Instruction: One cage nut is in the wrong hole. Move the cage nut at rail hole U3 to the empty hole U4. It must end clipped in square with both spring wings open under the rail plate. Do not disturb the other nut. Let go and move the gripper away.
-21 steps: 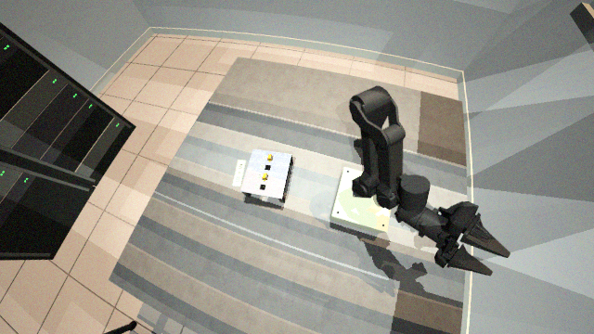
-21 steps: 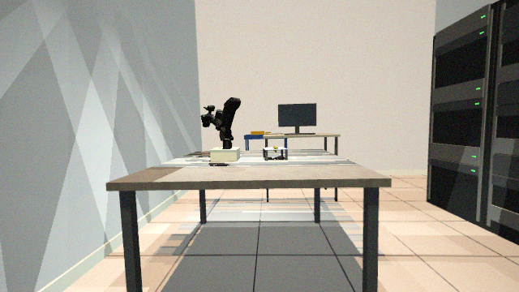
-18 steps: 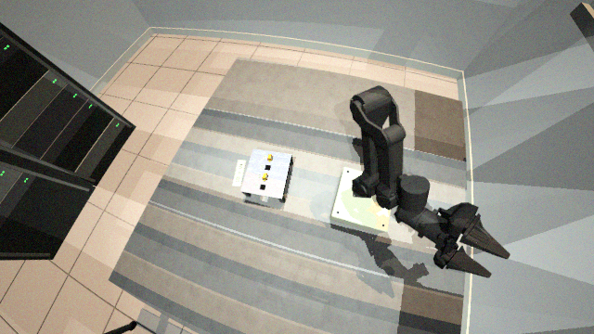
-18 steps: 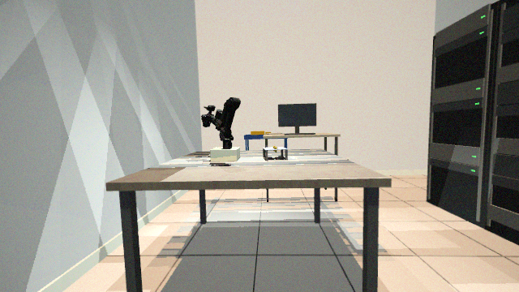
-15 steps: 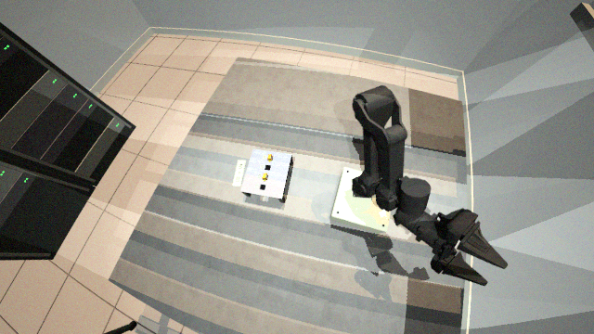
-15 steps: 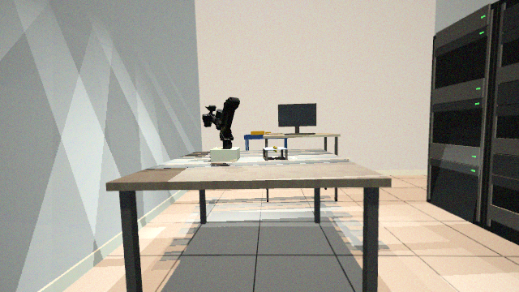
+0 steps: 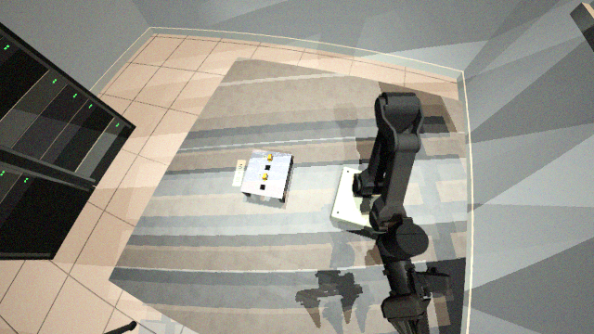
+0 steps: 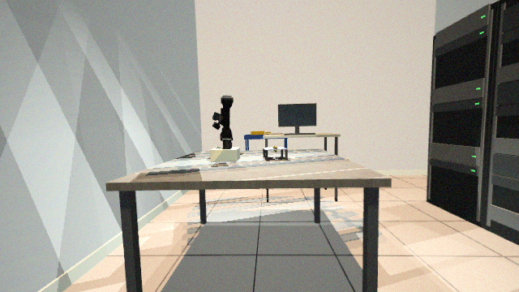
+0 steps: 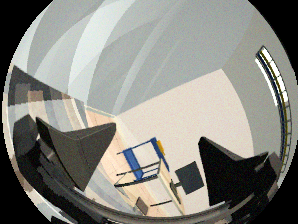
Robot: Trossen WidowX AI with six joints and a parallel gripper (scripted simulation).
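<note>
The pincer [image 7: 408, 326] [image 8: 216, 121] [image 9: 158, 135] stands spread wide with nothing between its fingers, out to the side of the base [image 7: 343, 204] [image 8: 215, 155] and well apart from the plate [image 7: 279, 173] [image 8: 280, 149]. The plate sits raised on the worktop [image 7: 209, 241] [image 8: 251, 184], presumably so that the wings have room to open underneath. Two yellow nuts and two dark holes alternate along it. Going by that order, the nut to move [image 7: 264, 176] is the one between the holes, so it seems to be in U3 yet, with U4 [image 7: 263, 187] at the row's end, unfilled. The other nut [image 7: 269, 158] sits near, so the pincer should come down narrowly, squared to the row, to spare it
</note>
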